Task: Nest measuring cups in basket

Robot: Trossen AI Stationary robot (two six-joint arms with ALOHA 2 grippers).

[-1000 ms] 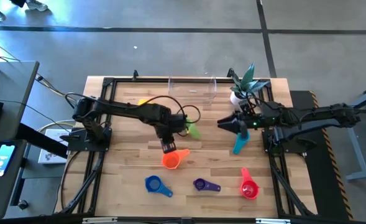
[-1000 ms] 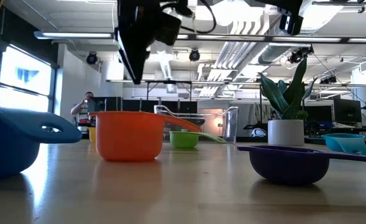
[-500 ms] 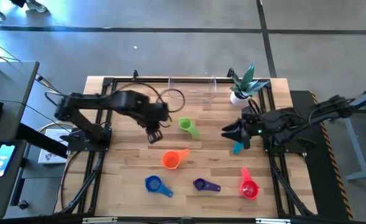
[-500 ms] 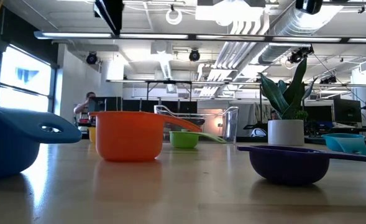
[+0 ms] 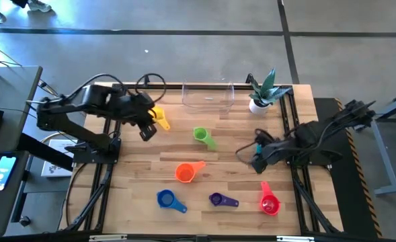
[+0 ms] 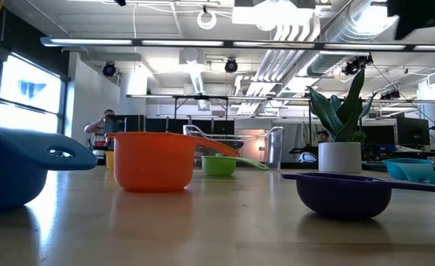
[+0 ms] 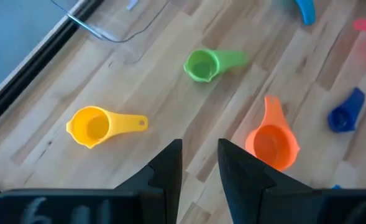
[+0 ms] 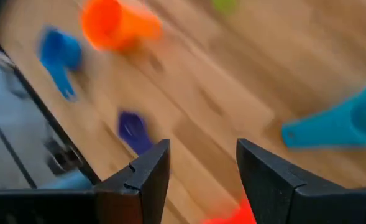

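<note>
The measuring cups lie apart on the wooden table: yellow (image 5: 159, 117), green (image 5: 201, 136), orange (image 5: 185, 173), blue (image 5: 165, 199), purple (image 5: 218, 199) and red (image 5: 269, 202). The light blue cup (image 8: 338, 127) is mostly hidden under the right arm in the high view. The clear basket (image 5: 208, 95) stands at the far edge with no cup in it. My left gripper (image 5: 146, 131) hovers open beside the yellow cup (image 7: 96, 126). My right gripper (image 5: 253, 158) hovers open over the light blue cup. Neither touches a cup.
A small white pot with a green plant (image 5: 261, 94) stands right of the basket at the far edge. Black frame rails run along the table's left and right sides. Bare wood shows between the cups. A person stands far back in the room (image 6: 103, 125).
My left gripper has risen from just above the orange cup and swung toward the table's far left, ending beside the yellow cup, which now shows. My right gripper has drawn back from near the plant toward the near edge. No cup has moved.
</note>
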